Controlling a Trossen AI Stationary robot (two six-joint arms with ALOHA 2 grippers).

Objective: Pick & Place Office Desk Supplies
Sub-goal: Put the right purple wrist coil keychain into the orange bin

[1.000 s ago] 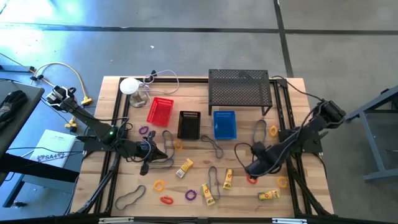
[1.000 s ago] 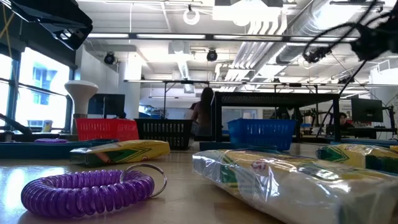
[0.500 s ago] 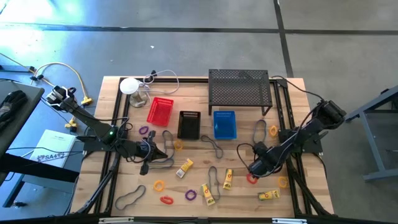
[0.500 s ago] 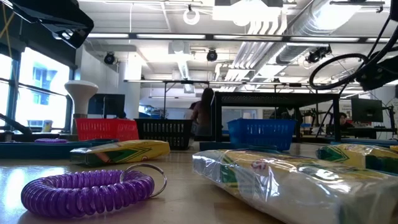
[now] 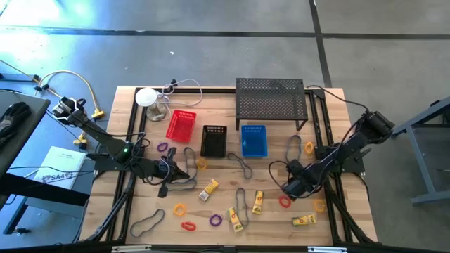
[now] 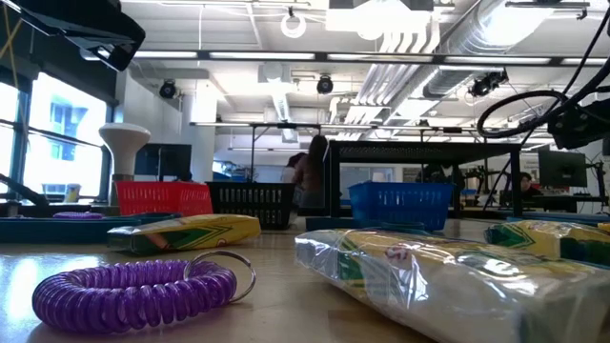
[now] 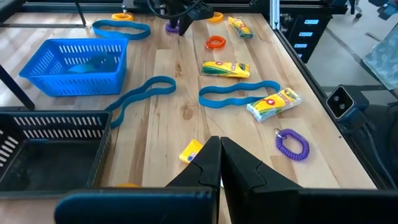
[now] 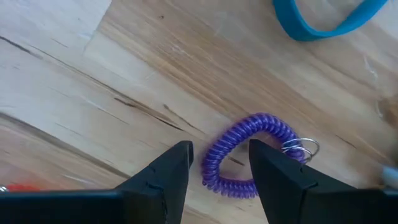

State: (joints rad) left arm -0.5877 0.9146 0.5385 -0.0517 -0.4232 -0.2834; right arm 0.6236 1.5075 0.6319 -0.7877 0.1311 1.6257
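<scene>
Left pincer (image 5: 164,173): fingers pressed together, nothing in them. It sits well above the left part of the worktop (image 5: 211,105), just beside a band (image 5: 184,181). It looks parked, probably kept clear while the other arm works.

Mid worktop: red basket (image 5: 180,125), black basket (image 5: 214,140) and blue basket (image 5: 254,140) stand in a row, open side up, likely the drop spots for sorting. In front of them the loose supplies lie flat and scattered, mostly apart from one another: bands, small rings and yellow packs, e.g. pack (image 5: 209,190).

Right pincer (image 5: 290,188): over the right part of the worktop, nearer the front edge than the blue basket. It is down close to the surface. Its fingers are part closed with the purple coil (image 8: 264,122) between them. The coil's near side sits in the gap and its key ring pokes out past one finger. I read this as getting set to grip the coil, not yet holding it. The coil still lies flat on the worktop.

A red ring (image 5: 285,202) lies on the worktop just beside this pincer, toward the front edge and not touched. The coil is not yet over any basket; the blue one is nearest.
</scene>
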